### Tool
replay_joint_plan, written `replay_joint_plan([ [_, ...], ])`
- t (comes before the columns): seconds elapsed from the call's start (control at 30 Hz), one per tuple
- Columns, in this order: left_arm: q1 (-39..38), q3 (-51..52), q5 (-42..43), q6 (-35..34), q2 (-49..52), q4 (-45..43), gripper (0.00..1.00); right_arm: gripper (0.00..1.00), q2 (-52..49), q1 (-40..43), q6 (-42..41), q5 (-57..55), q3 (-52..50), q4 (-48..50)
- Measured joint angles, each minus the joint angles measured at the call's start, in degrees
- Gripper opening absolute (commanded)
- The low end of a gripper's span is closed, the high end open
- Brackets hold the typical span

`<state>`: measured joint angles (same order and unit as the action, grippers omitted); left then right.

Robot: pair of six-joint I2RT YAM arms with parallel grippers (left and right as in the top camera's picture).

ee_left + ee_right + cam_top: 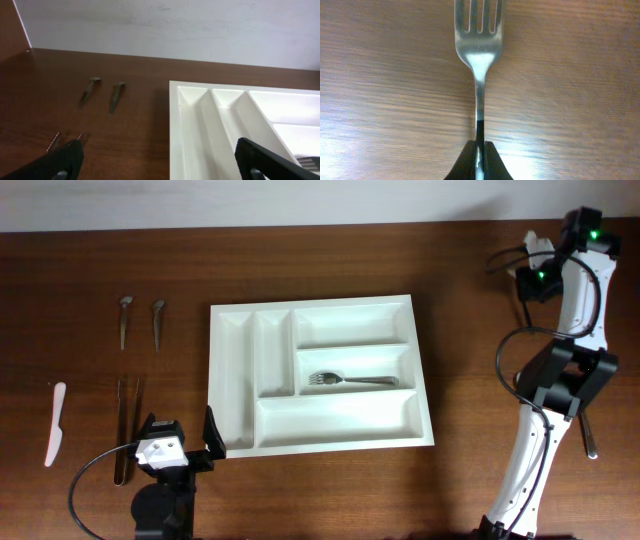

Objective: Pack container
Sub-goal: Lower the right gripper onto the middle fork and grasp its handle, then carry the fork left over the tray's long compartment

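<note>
My right gripper (pixel 479 156) was clamped on the handle of a fork (pixel 479 60), well right of the tray (pixel 330 423) near the table's back edge. I judged it best to lift level and lay it beside the other fork (pixel 352 380) inside. The left gripper (pixel 162 162) stood with jaws wide apart.

Right arm (pixel 528 452): white links, black joints, black cables, green lights.

A dark brown wooden table (pixel 470 300) carries a white tray (pixel 213 370) near its middle. To the tray's left lie two small metal spoons (pixel 124 320) (pixel 158 322) side by side, a pair of thin metal tongs (pixel 119 415) below them, and a white plastic knife (pixel 55 423) farthest left. A fork (pixel 479 45) is near the right edge.
</note>
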<state>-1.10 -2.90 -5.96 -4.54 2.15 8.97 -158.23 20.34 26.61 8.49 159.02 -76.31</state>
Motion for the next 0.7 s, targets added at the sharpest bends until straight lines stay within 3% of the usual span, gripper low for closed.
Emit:
replay_joint_plan([
  [0.43, 0.0, 0.0, 0.0, 0.0, 0.0, 0.0, 0.99, 0.04, 8.5, -8.6, 12.0, 5.6, 18.1, -20.0],
  [0.7, 0.0, 0.0, 0.0, 0.0, 0.0, 0.0, 0.99, 0.04, 10.8, -17.0, 15.7, 6.3, 19.7, -20.7],
])
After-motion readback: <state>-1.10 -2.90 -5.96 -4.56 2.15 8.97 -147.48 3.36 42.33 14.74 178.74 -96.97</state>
